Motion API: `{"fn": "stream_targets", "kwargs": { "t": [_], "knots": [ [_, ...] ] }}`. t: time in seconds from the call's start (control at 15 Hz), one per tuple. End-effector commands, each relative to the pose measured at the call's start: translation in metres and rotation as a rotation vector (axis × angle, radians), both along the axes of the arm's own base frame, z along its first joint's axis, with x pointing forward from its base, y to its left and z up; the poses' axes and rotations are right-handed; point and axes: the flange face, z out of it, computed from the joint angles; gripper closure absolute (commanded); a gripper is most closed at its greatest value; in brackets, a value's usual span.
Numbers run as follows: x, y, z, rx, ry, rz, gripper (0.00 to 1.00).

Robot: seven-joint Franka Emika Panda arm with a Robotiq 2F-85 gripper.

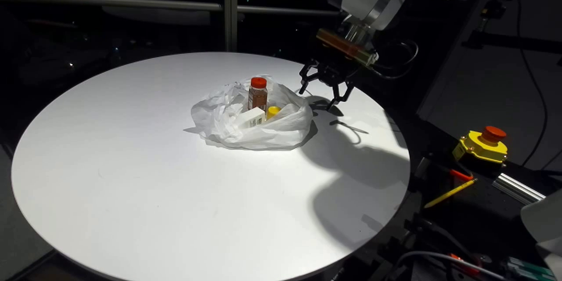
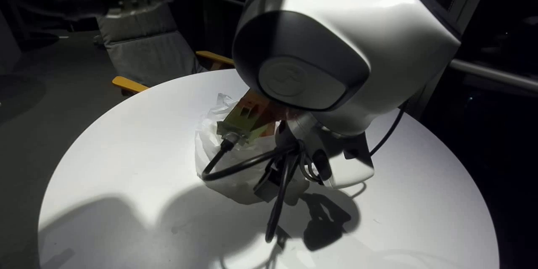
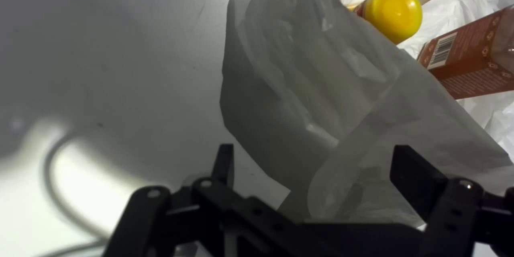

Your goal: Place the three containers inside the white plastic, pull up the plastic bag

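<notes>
The white jointed robot arm point(image 2: 361, 38) hangs bent over the round white surface point(image 1: 145, 193), its black two-fingered claw point(image 1: 315, 100) tilted and spread wide, pointing downward near the crumpled white plastic bag point(image 1: 285, 129). Inside the bag, a red-capped brown bottle point(image 1: 257, 95) stands upright near a yellow-capped container point(image 1: 273, 111) and a white barcoded box point(image 1: 253, 118).

can't make out a single word or number here tbh. There's a barcode point(image 3: 442, 50) on the brown-red bottle point(image 3: 468, 36), plus rows of print point(image 3: 476, 83) too small to read. The white box point(image 1: 247, 118) has a barcode point(image 1: 258, 121) too, and in an exterior view it sits farther from the far edge of the table point(image 1: 109, 175) than the bottle. Also a round emblem point(image 2: 283, 77) on the robot arm point(image 2: 386, 29)
</notes>
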Motion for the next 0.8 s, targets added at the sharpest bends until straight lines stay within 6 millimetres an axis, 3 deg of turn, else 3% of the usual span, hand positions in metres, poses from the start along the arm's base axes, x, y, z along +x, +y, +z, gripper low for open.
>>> {"fn": "stream_targets", "kwargs": {
  "t": [0.0,0.13,0.2,0.73],
  "knots": [
    [0.0142,-0.0086,0.0016,0.078,-0.010,-0.099,0.05],
    [0.0171,-0.0080,-0.0003,0.111,-0.009,-0.125,0.13],
    [0.0186,-0.0070,-0.0019,0.128,-0.008,-0.133,0.30],
    [0.0191,-0.0145,-0.0019,0.163,-0.053,-0.208,0.92]
  ]
}}
